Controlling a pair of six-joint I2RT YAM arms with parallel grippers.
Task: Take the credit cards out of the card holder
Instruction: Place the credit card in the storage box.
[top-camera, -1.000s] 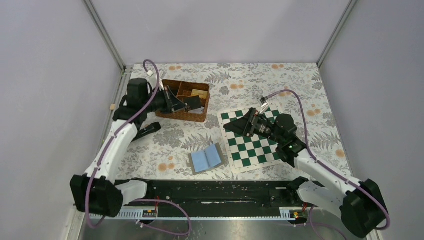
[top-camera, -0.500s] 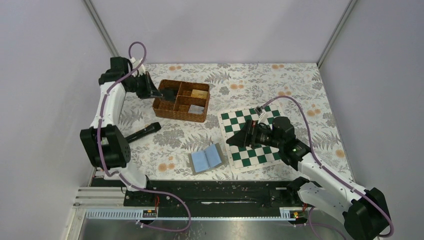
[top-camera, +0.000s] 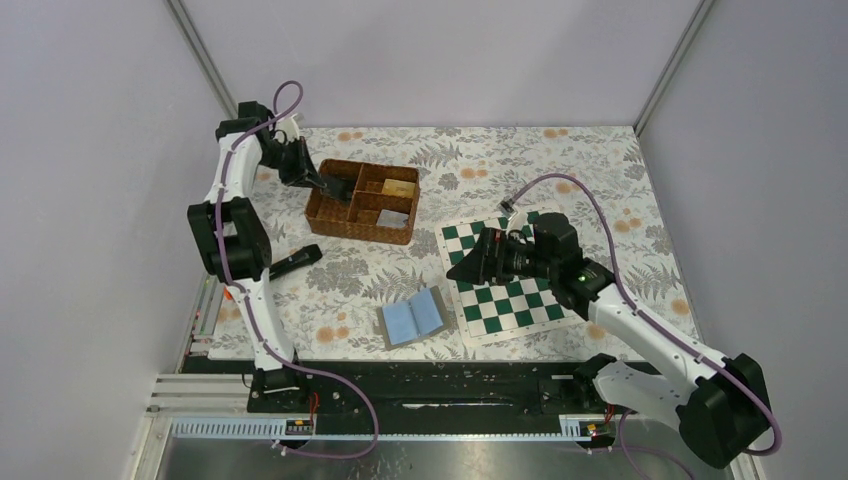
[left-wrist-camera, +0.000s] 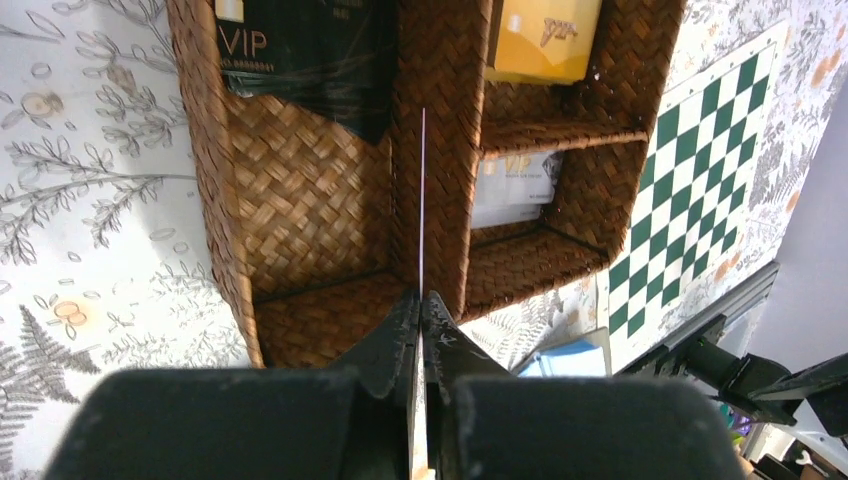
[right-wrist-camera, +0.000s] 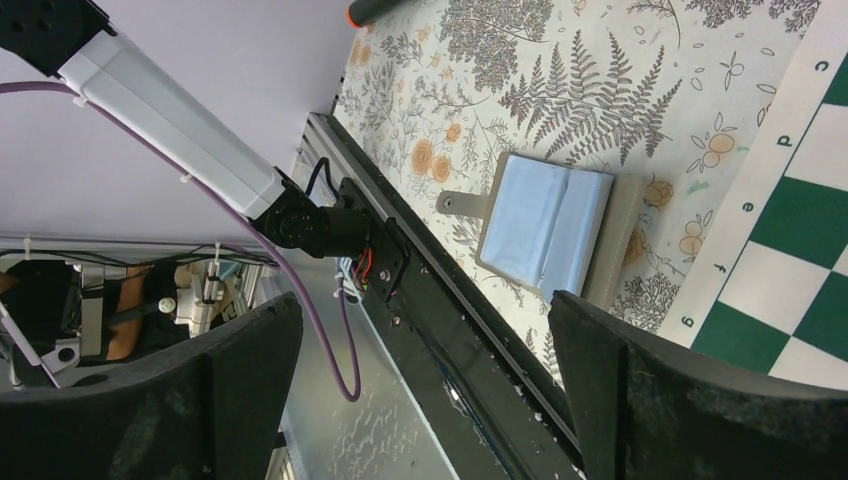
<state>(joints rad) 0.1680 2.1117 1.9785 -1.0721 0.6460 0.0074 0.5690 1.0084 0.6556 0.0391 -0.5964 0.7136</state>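
The card holder (top-camera: 412, 318) lies open on the floral cloth near the front, grey outside and light blue inside; it also shows in the right wrist view (right-wrist-camera: 548, 228). My left gripper (left-wrist-camera: 421, 298) is shut on a thin credit card (left-wrist-camera: 422, 200) seen edge-on, held above the divider of the wicker basket (left-wrist-camera: 310, 210). In the top view the left gripper (top-camera: 333, 189) hangs over the basket's left side. My right gripper (top-camera: 465, 268) stands open over the chessboard's left edge, nothing between its fingers (right-wrist-camera: 590, 360). I cannot tell whether cards remain in the holder.
The wicker basket (top-camera: 362, 200) holds a black VIP card (left-wrist-camera: 300, 50), a yellow card (left-wrist-camera: 545, 35) and a white card (left-wrist-camera: 515, 190). A green-and-white chessboard (top-camera: 505, 285) lies at the right. A black microphone (top-camera: 290, 264) rests left of the holder.
The left arm has swung down and back to the far left, its gripper staying over the basket with the card. The right gripper dipped toward the front, then rose back a little.
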